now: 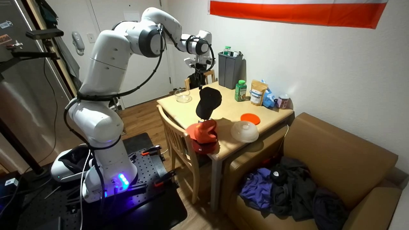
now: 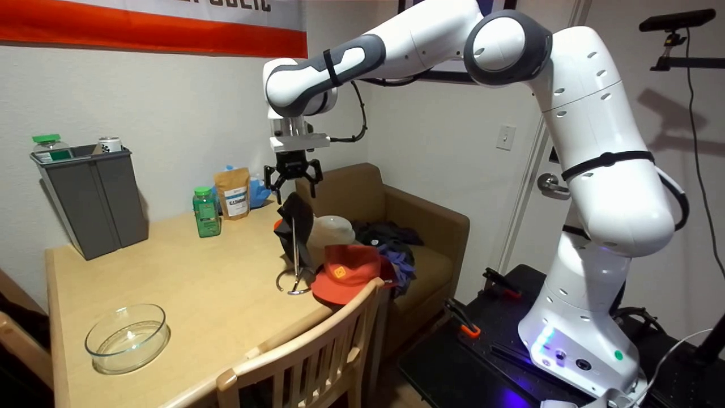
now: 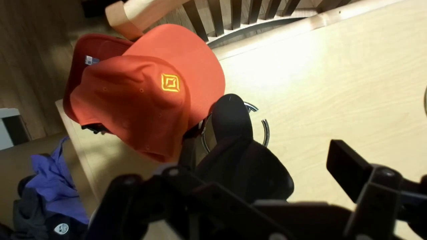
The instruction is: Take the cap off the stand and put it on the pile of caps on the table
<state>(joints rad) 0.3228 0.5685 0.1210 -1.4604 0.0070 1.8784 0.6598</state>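
Note:
The black cap (image 1: 209, 100) hangs on a thin metal stand (image 2: 295, 255) on the light wooden table (image 2: 181, 283). In the wrist view the cap (image 3: 247, 163) lies between the fingers, closer to the left one. The pile of red caps (image 1: 203, 135) sits at the table's corner beside the stand; it also shows in the wrist view (image 3: 143, 86). My gripper (image 2: 295, 199) is open, pointing down, its fingertips around the height of the cap's top. It also shows in the wrist view (image 3: 267, 155). Whether a finger touches the cap cannot be told.
A translucent dome (image 1: 245, 131) and an orange disc (image 1: 250, 118) lie near the caps. A glass bowl (image 2: 127, 340) stands on the table. A grey bin (image 2: 93, 204), green bottle (image 2: 207, 212) and pouch (image 2: 233, 192) line the wall. A chair (image 1: 179, 143) stands against the table.

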